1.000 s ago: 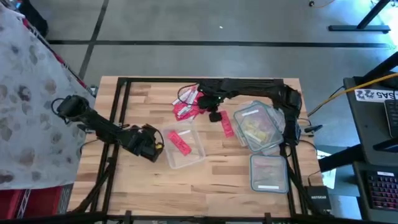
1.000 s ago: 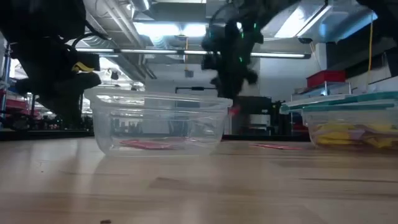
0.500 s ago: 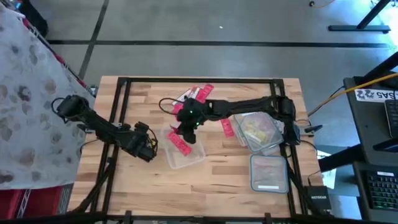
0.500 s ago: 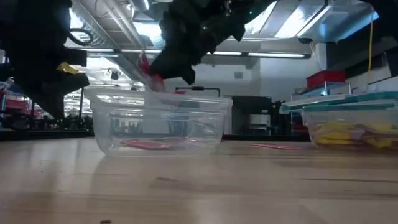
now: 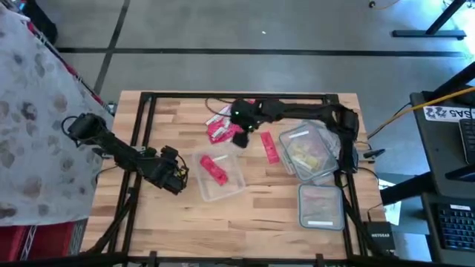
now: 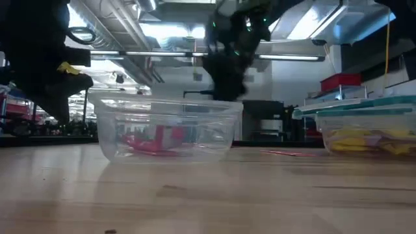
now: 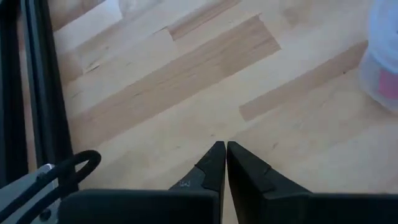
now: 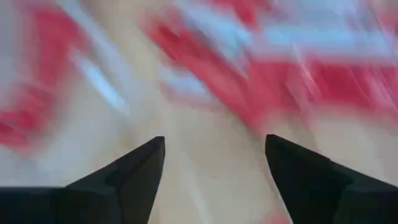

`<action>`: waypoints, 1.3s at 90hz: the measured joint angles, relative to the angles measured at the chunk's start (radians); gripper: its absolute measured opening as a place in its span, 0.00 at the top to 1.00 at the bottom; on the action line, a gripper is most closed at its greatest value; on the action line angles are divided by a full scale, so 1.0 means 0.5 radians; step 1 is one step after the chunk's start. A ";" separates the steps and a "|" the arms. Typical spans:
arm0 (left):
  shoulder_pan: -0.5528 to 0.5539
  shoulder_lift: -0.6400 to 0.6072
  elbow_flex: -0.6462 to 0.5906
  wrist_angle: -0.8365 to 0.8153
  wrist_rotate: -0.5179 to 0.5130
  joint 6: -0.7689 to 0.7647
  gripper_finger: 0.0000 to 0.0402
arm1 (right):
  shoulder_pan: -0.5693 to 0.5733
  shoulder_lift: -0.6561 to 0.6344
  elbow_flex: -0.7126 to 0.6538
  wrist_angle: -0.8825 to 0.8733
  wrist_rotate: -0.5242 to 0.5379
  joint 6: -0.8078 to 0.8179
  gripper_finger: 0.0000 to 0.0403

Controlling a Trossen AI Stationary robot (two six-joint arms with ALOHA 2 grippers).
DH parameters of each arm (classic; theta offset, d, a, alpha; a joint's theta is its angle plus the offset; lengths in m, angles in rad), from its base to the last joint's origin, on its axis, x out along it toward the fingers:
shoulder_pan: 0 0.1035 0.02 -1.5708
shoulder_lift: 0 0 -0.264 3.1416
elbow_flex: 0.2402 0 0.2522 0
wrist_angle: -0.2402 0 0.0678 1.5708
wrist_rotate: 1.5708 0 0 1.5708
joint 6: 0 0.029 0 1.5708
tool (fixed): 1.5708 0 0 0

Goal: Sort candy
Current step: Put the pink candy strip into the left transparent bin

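Candy (image 5: 220, 132) lies in a red heap just beneath your right gripper (image 5: 240, 138), whose fingers (image 8: 134, 174) are spread wide with nothing between them; the right wrist view shows only blurred red wrappers on bare wood past the tips. Your left gripper (image 7: 221, 163) has its fingers pressed together, tips nearly touching, holding nothing, and sits over the table (image 5: 260, 215) just left of the open clear tub (image 5: 234, 185). That tub holds red candy pieces (image 5: 213, 168), which in the low view lie flat on its floor with one standing tilted. One more red piece (image 5: 269, 147) lies on the wood between the heap and the lidded tub of yellow candy (image 5: 306, 154). A further lidded tub (image 5: 320, 206) sits nearer the table's front right corner.
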 joint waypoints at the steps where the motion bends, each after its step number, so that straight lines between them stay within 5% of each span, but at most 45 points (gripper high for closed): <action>1: 0.000 0.000 0.000 0.001 -0.001 0.000 1.00 | -0.006 0.000 -0.001 -0.046 0.019 0.008 0.35; 15: 0.000 0.000 -0.001 0.030 -0.077 0.002 1.00 | -0.061 0.098 -0.002 -0.445 0.193 0.027 0.43; 57: -0.014 0.000 -0.001 0.047 -0.096 -0.014 1.00 | -0.240 0.363 -0.001 -0.573 0.205 -0.091 0.69; 72: -0.014 0.000 -0.002 0.046 -0.096 -0.015 1.00 | -0.236 0.412 0.005 -0.527 0.116 -0.145 0.72; 93: -0.011 0.000 -0.002 0.046 -0.115 -0.011 1.00 | -0.208 0.373 0.027 0.093 0.070 -0.170 0.73; 117: -0.011 0.001 -0.002 0.046 -0.119 -0.038 1.00 | -0.192 0.208 0.053 0.050 0.006 -0.194 0.71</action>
